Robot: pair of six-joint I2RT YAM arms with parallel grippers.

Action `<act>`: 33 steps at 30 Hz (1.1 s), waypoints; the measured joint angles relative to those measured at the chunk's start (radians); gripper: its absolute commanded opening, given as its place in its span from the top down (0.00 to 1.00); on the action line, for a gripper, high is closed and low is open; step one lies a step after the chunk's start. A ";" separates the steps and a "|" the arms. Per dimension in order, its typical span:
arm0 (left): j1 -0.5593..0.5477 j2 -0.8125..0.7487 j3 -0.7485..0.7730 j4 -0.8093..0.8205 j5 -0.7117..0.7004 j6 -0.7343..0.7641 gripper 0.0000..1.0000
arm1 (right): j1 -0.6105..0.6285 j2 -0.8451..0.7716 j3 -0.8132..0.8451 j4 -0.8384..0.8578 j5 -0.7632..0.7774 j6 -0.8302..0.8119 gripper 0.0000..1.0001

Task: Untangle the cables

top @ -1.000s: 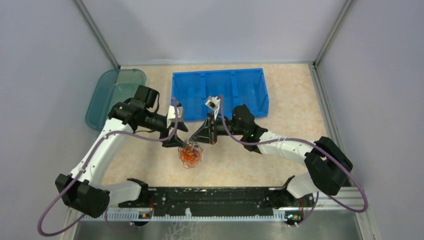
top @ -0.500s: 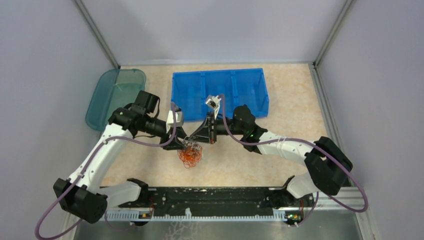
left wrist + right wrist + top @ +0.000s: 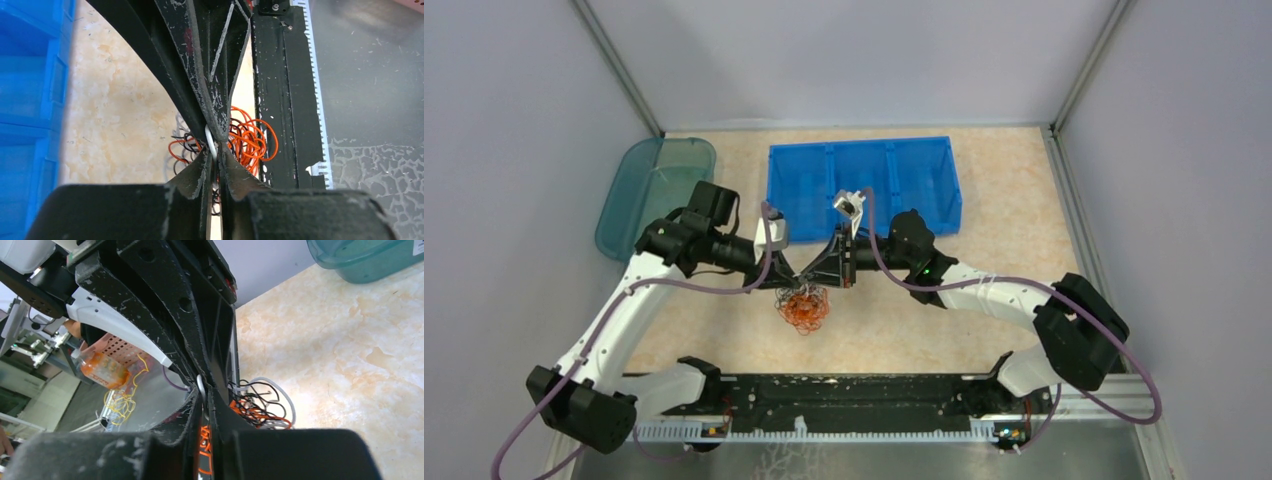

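Note:
The cables (image 3: 804, 308) are a small clump of orange, black and white wires in the air between the two arms. The clump hangs partly from a white strand. My left gripper (image 3: 792, 283) and right gripper (image 3: 812, 281) meet tip to tip just above it. In the left wrist view the left gripper (image 3: 213, 150) is shut on the white cable (image 3: 210, 144), with orange loops (image 3: 252, 140) behind it. In the right wrist view the right gripper (image 3: 204, 390) pinches the same white cable (image 3: 200, 384) at its tips, and the rest of the tangle (image 3: 260, 410) lies below to the right.
A blue bin (image 3: 864, 150) with dividers stands just behind the grippers. A teal translucent tray (image 3: 639, 190) lies at the back left. The black base rail (image 3: 844, 392) runs along the near edge. Grey walls close in both sides.
My left gripper has barely moved, staying at the right gripper's tips, and has closed on the white cable. The clump has been drawn up slightly. The right arm has stayed put.

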 measured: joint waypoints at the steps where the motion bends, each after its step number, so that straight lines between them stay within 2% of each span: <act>1: 0.000 -0.009 0.000 0.004 -0.002 -0.009 0.94 | 0.000 0.000 0.000 0.000 0.000 0.002 0.72; 4: 0.000 -0.050 -0.014 0.027 -0.011 -0.037 0.97 | 0.000 -0.002 -0.001 0.012 0.005 0.006 0.48; 8: 0.000 -0.126 -0.063 0.090 -0.031 -0.097 0.99 | 0.000 -0.034 -0.043 0.034 0.021 0.001 0.33; 15: -0.001 -0.207 -0.140 0.256 -0.090 -0.288 0.97 | 0.010 -0.150 -0.175 0.062 0.180 -0.068 0.31; 21: -0.001 -0.229 -0.165 0.400 -0.140 -0.504 0.97 | 0.117 -0.196 -0.179 0.024 0.419 -0.232 0.32; 29: -0.001 -0.229 -0.165 0.470 -0.136 -0.697 0.98 | 0.216 -0.190 -0.179 0.025 0.707 -0.384 0.33; 33: 0.000 -0.229 -0.165 0.488 -0.130 -0.746 0.98 | 0.229 -0.171 -0.180 0.065 0.763 -0.406 0.34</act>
